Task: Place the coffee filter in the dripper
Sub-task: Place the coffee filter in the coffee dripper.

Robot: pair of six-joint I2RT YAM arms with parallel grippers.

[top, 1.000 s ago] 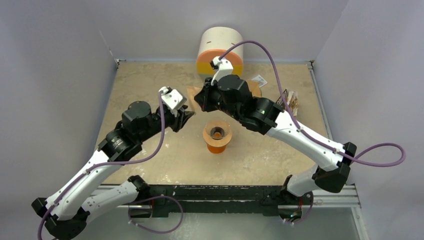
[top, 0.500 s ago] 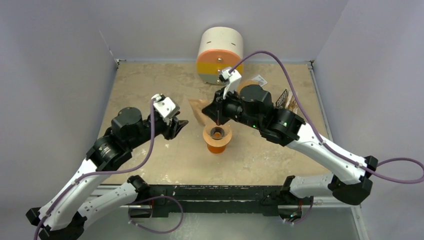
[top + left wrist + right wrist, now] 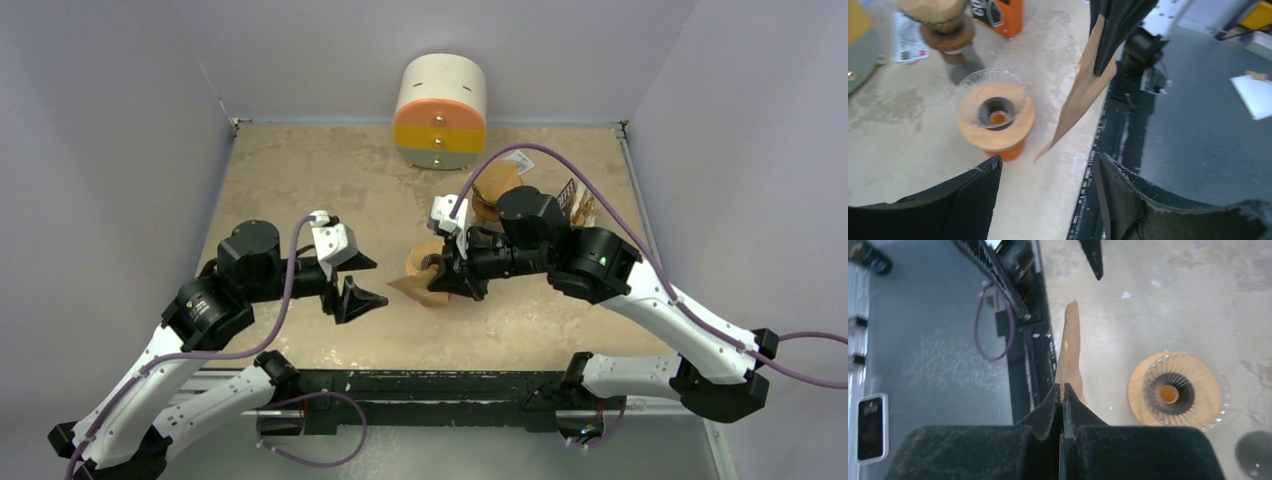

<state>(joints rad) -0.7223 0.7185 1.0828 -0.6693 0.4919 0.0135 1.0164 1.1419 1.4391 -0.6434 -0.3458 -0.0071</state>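
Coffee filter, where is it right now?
Top view, centre: the coffee filter hangs pinched in the right tool, beside the dripper on its near-left side, not in it.

Premises: a robotics lab test cell. A stone-patterned table (image 3: 290,170) is boxed in by plain lavender partition walls (image 3: 110,120) on its left, right and far sides. A black mounting rail (image 3: 430,385) runs along the table's near edge, carrying two robot arms trailing purple cables (image 3: 530,148).

dripper (image 3: 424,260) largely hidden behind right end effector (image 3: 1062,392) from above, orange box (image 3: 1003,15) cropped at top edge
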